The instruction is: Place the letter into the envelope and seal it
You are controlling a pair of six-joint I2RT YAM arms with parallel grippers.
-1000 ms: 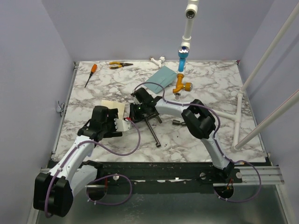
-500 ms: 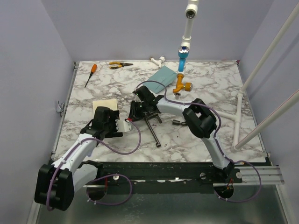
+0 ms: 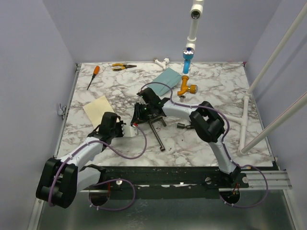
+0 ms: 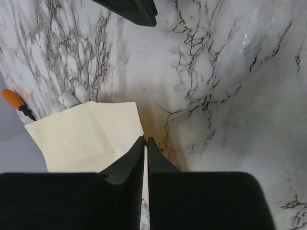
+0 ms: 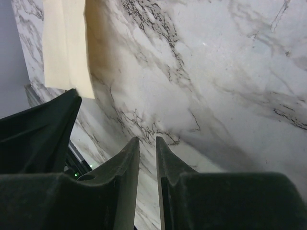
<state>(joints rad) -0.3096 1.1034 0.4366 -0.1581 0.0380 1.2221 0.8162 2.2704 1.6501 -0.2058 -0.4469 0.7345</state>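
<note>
The letter (image 3: 98,109), a tan sheet with fold creases, lies on the marble at the left and is turned at an angle. My left gripper (image 3: 107,120) is shut on its near right edge. In the left wrist view the letter (image 4: 86,136) runs into the thin slit between the left gripper's (image 4: 145,140) jaws. To the right of the sheet my right gripper (image 3: 140,111) hovers low. Its jaws (image 5: 147,140) stand narrowly open over bare marble with nothing between them, and the letter (image 5: 64,48) is well clear of them. Far behind lies the teal envelope (image 3: 165,78).
An orange screwdriver (image 3: 94,73) and yellow pliers (image 3: 123,66) lie at the back left. An orange valve (image 3: 186,87) under a blue tube (image 3: 187,61) stands beside the envelope. A dark metal tool (image 3: 157,130) lies at centre. White pipes (image 3: 244,122) cross the right side.
My left gripper came down and closed on the letter's edge. The letter slid left and turned. My right gripper's jaws parted a little and stayed near centre.
</note>
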